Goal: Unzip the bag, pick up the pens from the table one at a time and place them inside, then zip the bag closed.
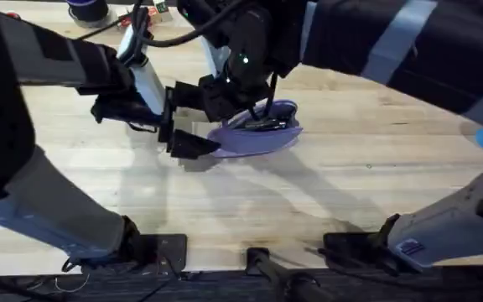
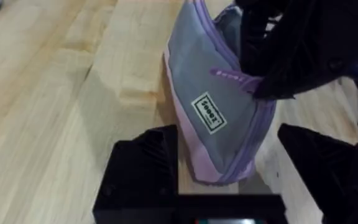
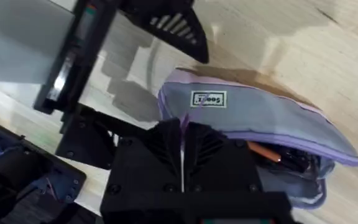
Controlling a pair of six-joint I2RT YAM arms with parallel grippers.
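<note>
The counter (image 1: 350, 180), a pale plank butcher-block surface, carries the lavender bag (image 1: 254, 134) near its middle, with the bag's grey side panel and zipper facing up.

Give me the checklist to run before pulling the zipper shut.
1. Orange pen inside the bag: ok.
2. Black pen inside: a dark shape lies beside the orange one, probably it; cannot tell for sure.
3. Right gripper shut on the zipper pull: ok.
4. Left gripper bracing the bag's end: not ok, it straddles the end open, with a gap on one side.
5. Pens clear of the zipper track: cannot tell.
</note>
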